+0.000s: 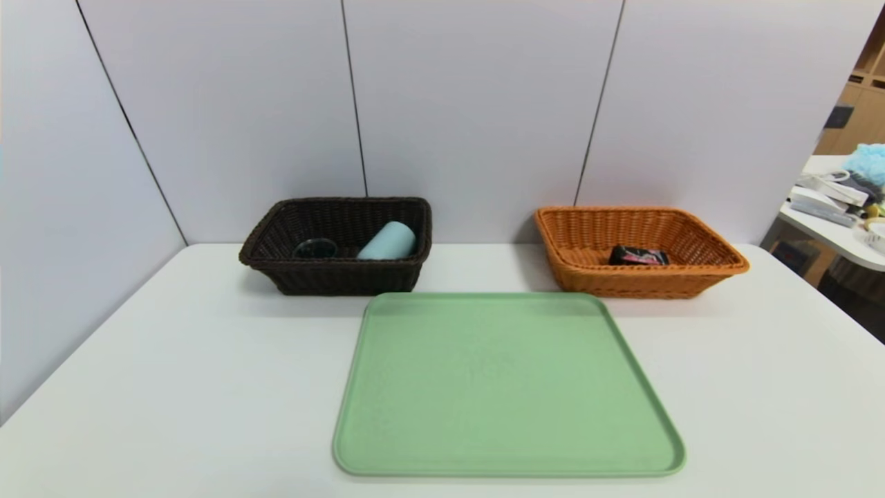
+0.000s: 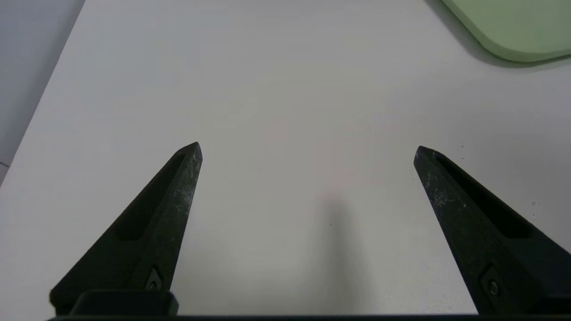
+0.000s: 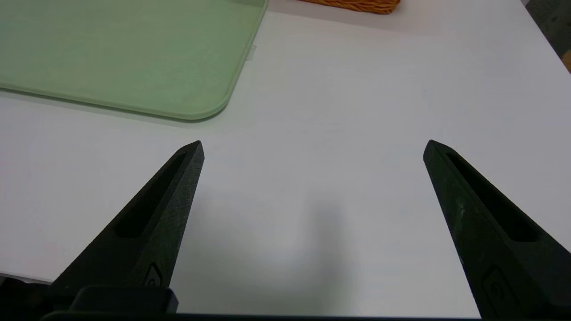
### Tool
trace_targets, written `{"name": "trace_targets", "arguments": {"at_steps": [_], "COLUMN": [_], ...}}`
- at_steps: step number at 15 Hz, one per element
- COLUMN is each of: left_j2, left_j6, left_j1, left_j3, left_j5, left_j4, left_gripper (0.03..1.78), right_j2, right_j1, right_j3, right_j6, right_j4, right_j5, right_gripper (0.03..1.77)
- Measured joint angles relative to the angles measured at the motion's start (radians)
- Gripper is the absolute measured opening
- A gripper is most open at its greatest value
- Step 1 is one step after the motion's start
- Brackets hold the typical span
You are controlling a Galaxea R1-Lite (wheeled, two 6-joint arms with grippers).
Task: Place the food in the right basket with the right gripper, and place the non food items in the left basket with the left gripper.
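The dark brown left basket [image 1: 335, 277] stands at the back of the table and holds a blue-grey tumbler [image 1: 387, 242] lying on its side and a small glass cup [image 1: 314, 248]. In the orange right basket [image 1: 643, 282] lies the food, a black packet with a red-pink top [image 1: 637, 256]. Neither arm shows in the head view. My left gripper [image 2: 308, 149] hangs open over bare table near the tray's corner. Over bare table beside the tray's other near corner, my right gripper [image 3: 313, 147] is open too, nothing between its fingers.
A flat green tray [image 1: 508, 384] lies in the middle of the white table [image 1: 173, 387], in front of both baskets, with nothing on it. Grey panel walls close the back and left. A second table with clutter [image 1: 840, 200] stands off to the right.
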Motion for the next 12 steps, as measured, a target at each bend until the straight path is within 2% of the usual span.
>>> {"name": "trace_targets", "arguments": {"at_steps": [8, 12], "left_j2": [-0.051, -0.086], "left_j6": [0.021, 0.021], "left_j1": [-0.001, -0.001], "left_j3": [-0.004, -0.002], "left_j5": [-0.020, 0.005], "left_j4": [0.004, -0.003], "left_gripper": [1.69, 1.69], "right_j2": [0.000, -0.026], "right_j1": [0.000, 0.004], "right_j3": [0.003, 0.010], "right_j6": [-0.001, -0.005], "right_j4": [-0.009, 0.002], "right_j5": [-0.003, -0.043], "right_gripper": [1.70, 1.70]}}
